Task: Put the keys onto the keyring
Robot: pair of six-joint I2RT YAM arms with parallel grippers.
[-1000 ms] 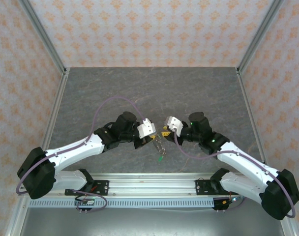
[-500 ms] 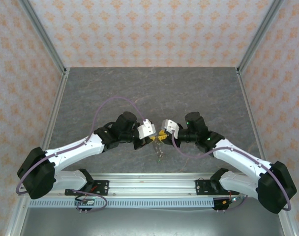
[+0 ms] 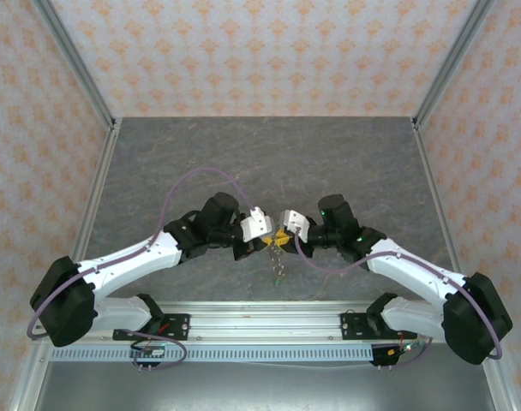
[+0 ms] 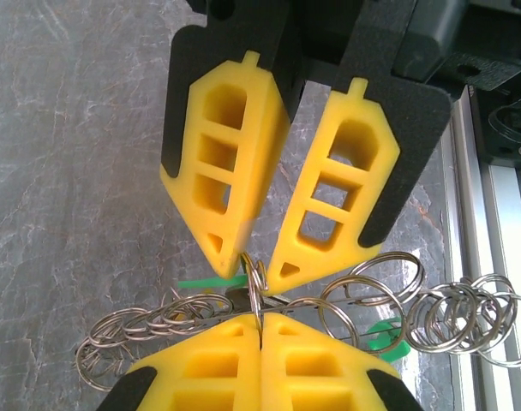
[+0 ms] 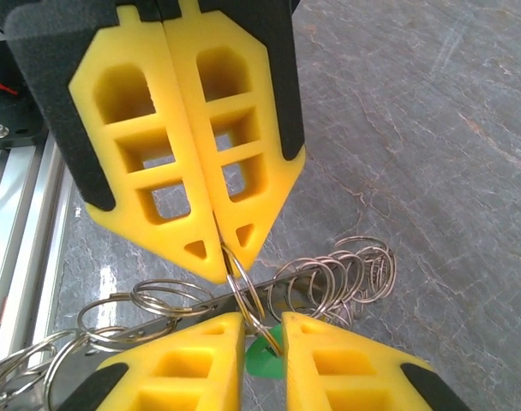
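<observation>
Left gripper [image 4: 260, 321]: was clamped shut on one upright split ring [image 4: 255, 287].
Right gripper [image 5: 263, 324]: was held slightly parted, with that ring edge-on between its tips.

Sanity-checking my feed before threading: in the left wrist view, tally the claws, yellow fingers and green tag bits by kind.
Claws: 2 (left claw, pinching a split ring; right claw)
Yellow fingers: 4
Green tag bits: 2
Total: 8
</observation>
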